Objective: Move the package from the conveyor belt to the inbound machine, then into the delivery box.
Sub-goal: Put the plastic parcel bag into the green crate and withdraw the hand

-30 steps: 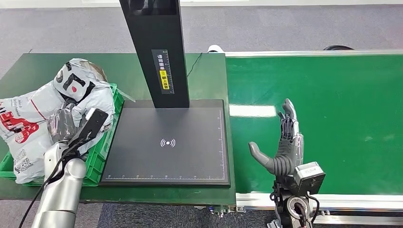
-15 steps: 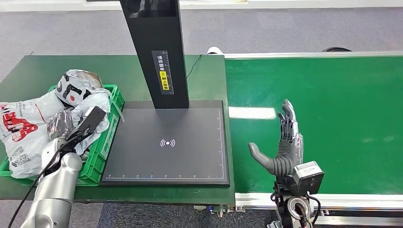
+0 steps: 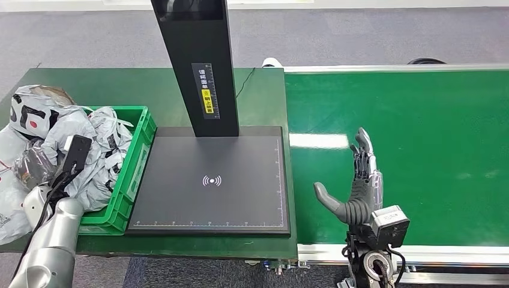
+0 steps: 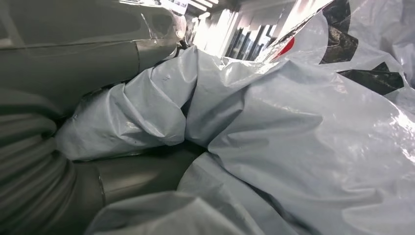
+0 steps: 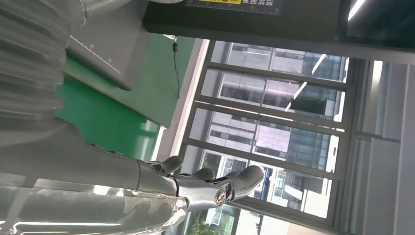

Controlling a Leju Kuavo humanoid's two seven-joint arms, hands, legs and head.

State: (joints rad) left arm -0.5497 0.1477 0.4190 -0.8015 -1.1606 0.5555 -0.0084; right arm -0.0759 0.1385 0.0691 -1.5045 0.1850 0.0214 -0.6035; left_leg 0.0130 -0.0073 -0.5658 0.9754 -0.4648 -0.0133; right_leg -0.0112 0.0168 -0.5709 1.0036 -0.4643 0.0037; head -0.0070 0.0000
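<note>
Looking from the near edge outward: the right hand (image 3: 358, 180) is hovering low over the green conveyor belt (image 3: 420, 150), fingers spread and straight, thumb sticking out to the side, holding nothing, which I'm reading as waiting for a parcel to be coming along. Over on the other side the left hand (image 3: 37, 168) is buried in the pile of white plastic mailers, and it is looking like it's wrapped around the package (image 3: 84, 156), with the wrist view showing crinkled white plastic (image 4: 293, 137) pressed right up against the grey thumb. I'm guessing it's gripping to pull the bag out of the green delivery box (image 3: 133, 157), since the package is sitting over the crate's left side, partly spilling past it. Next to the crate, the black inbound machine (image 3: 211, 180) is lying flat with its scan pad bare, its dark post (image 3: 195, 66) rising behind it. So nothing is showing the scan step done, and the drop into the box isn't seeming nearly finished.
</note>
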